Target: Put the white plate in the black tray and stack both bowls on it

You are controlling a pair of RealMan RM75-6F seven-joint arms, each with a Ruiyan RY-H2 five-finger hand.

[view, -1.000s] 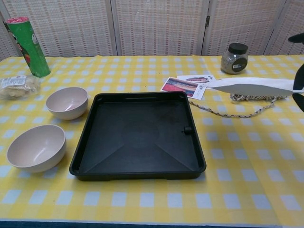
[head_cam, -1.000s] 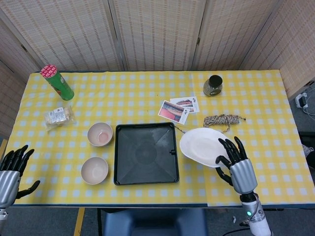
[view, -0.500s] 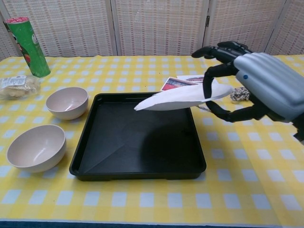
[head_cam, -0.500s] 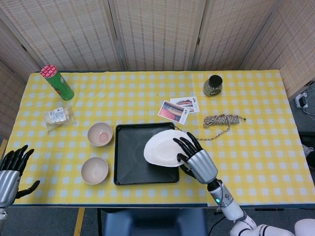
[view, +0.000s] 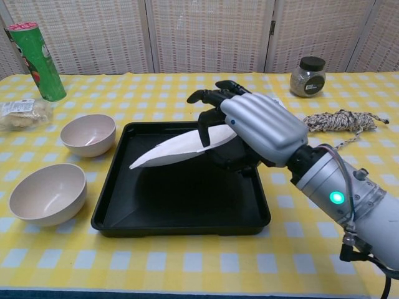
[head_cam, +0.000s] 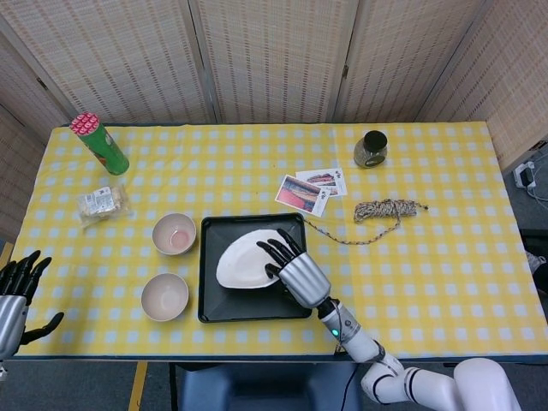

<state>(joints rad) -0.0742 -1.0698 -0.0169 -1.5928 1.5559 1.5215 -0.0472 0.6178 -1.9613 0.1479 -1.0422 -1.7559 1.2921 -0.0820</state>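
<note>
My right hand (head_cam: pixel 295 270) (view: pixel 249 128) grips the white plate (head_cam: pixel 244 259) (view: pixel 171 151) by its right rim and holds it tilted over the black tray (head_cam: pixel 214 304) (view: pixel 181 208), left edge lowest. Two beige bowls stand left of the tray: the far bowl (head_cam: pixel 174 233) (view: pixel 89 134) and the near bowl (head_cam: pixel 164 296) (view: pixel 47 193). My left hand (head_cam: pixel 17 295) hangs open off the table's front left corner, holding nothing; the chest view does not show it.
A green can (head_cam: pixel 100 144) (view: pixel 36 52) and a wrapped snack (head_cam: pixel 101 203) (view: pixel 22 112) lie at the far left. Printed cards (head_cam: pixel 310 189), a coiled rope (head_cam: pixel 387 210) (view: pixel 340 119) and a dark jar (head_cam: pixel 371 148) (view: pixel 308 76) sit beyond and right of the tray.
My right hand has carried the plate leftward from the table right of the tray to over the tray's middle, tilting it and lowering it. The left hand barely moved.
</note>
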